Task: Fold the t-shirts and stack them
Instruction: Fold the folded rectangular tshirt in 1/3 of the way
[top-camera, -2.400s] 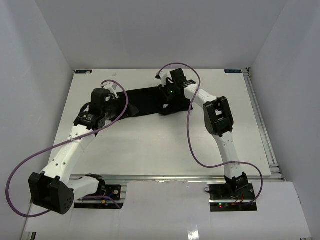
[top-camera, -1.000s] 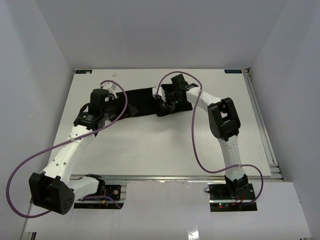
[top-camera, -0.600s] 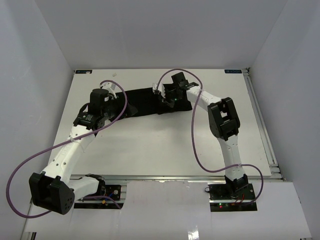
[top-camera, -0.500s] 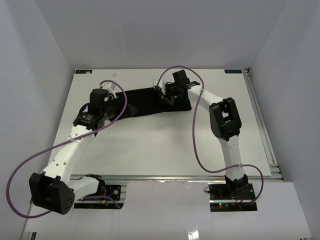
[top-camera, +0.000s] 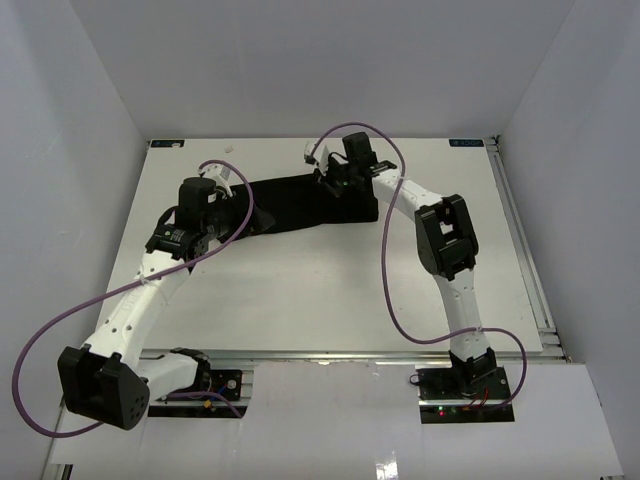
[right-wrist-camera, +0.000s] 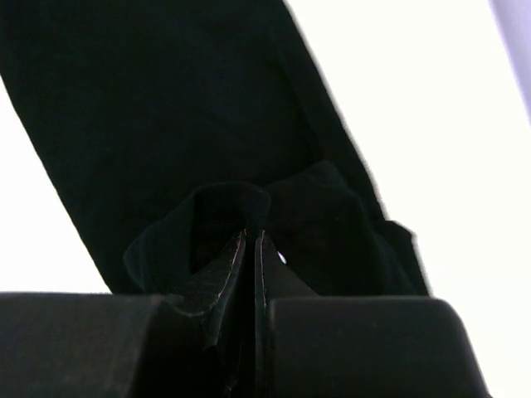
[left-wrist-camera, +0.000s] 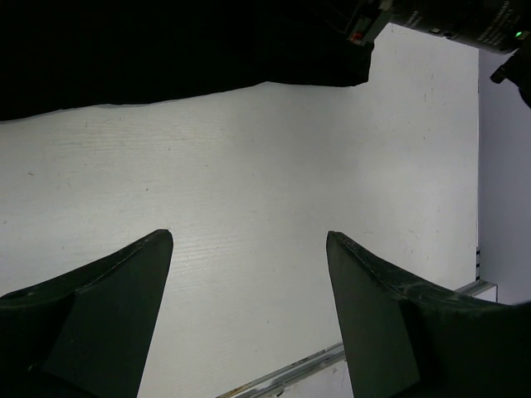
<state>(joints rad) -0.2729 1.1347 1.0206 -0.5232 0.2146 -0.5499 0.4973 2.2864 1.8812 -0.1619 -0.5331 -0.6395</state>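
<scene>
The black t-shirt (top-camera: pixel 290 203) lies as a long band across the far part of the white table (top-camera: pixel 330 290). My right gripper (top-camera: pixel 336 184) is over its right end. In the right wrist view that gripper (right-wrist-camera: pixel 250 234) is shut, with a raised fold of the t-shirt (right-wrist-camera: pixel 166 99) pinched between the fingertips. My left gripper (top-camera: pixel 224 207) hovers at the shirt's left end. In the left wrist view it (left-wrist-camera: pixel 249 236) stands wide open over bare table, with the t-shirt's edge (left-wrist-camera: pixel 166 50) beyond the fingers and nothing between them.
White walls close in the table on three sides. A metal rail (top-camera: pixel 525 250) runs along the right edge. Purple cables (top-camera: pixel 390 290) loop off both arms. The right arm's wrist (left-wrist-camera: pixel 452 16) shows at the top right of the left wrist view.
My right gripper has shut on the shirt's right end and lifted a little, raising a fold of the fabric with it. The left arm has stayed in place, open.
</scene>
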